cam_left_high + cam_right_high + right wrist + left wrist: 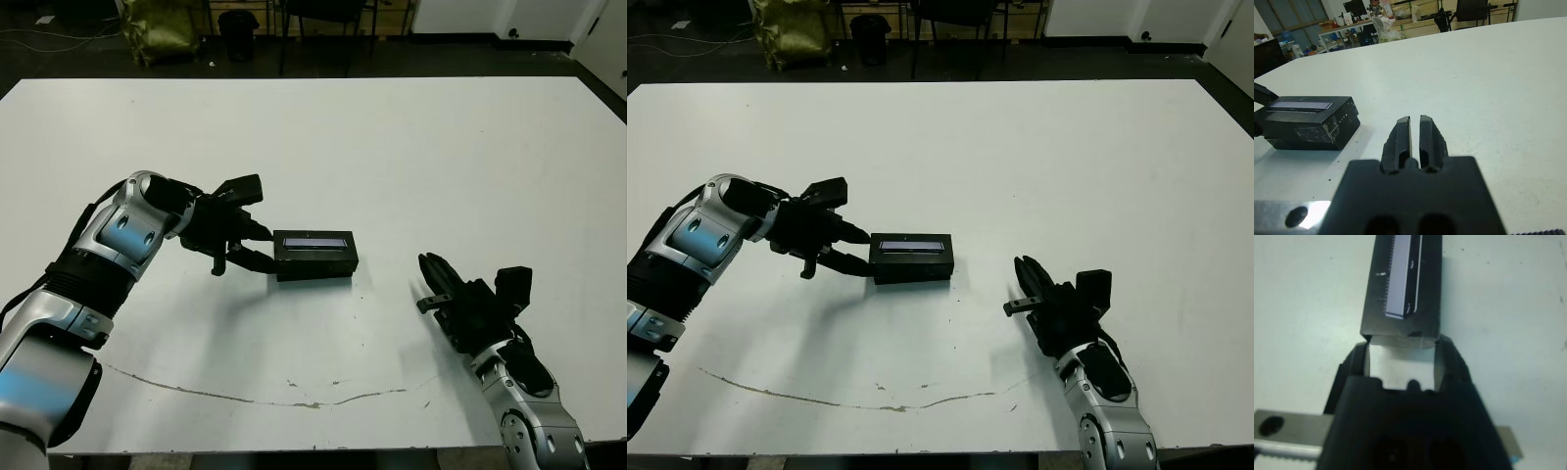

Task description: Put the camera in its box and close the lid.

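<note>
Well back from the front edge of the white tabletop (392,147), the right hand (428,266) rests low with its two black fingers (1403,134) pressed close together, only a thin slit between them, gripping nothing. It sits well apart from the box, off to its right. A thin dark scratch line (245,397) runs across the tabletop near the front edge.

Toward the middle, the lid (313,243) sits on top of the box (315,272), its long glossy grey-blue strip facing up; the lid looks set slightly askew over the base beneath. The camera is not visible anywhere.

The left hand (257,247) reaches in from the left, its fingers (253,259) spread apart at the short left end of the closed box, touching or just short of it; I cannot tell which.
</note>
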Available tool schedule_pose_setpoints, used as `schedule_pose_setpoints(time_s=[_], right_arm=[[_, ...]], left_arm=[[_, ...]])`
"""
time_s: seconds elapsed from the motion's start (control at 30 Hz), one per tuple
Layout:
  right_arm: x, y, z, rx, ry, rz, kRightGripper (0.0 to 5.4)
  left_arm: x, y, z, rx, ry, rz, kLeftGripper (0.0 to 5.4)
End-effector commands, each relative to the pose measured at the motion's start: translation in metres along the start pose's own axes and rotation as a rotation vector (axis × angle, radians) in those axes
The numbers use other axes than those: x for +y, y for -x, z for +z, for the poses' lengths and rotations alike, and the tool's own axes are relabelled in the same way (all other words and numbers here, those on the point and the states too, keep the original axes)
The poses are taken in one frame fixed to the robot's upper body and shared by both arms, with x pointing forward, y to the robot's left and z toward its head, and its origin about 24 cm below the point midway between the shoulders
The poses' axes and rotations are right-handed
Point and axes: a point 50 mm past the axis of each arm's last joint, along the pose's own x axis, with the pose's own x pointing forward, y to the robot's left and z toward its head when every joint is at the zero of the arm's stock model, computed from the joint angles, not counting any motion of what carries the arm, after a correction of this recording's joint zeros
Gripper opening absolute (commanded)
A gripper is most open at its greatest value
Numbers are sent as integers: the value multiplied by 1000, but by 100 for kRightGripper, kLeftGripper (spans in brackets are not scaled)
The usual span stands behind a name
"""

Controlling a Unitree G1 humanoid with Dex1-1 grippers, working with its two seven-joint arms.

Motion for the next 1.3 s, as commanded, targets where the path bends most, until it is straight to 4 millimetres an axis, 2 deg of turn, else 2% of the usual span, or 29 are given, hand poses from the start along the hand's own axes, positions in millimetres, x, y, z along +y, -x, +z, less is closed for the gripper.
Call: schedule_pose_setpoints(time_s=[0.03,0.4,0.57,0.87,1.1,1.3], right_arm=[[-2,4,-5,31,-8,-14,0],[-2,3,-8,24,-26,-14,0],[-1,4,-7,33,-26,-21,0],[-2,4,-7,34,-29,-14,0],[-1,5,-7,43,-25,-28,0],[-2,5,-8,43,-31,-29,0]], left_arm=[[0,8,-20,87,45,20,160],[-2,4,-22,99,50,2,160],[-6,2,-20,131,-22,-6,160],[-11,-2,-17,296,-303,-154,374],[-18,-8,-24,399,-311,-189,537],[-23,-5,-38,438,-358,-165,537]])
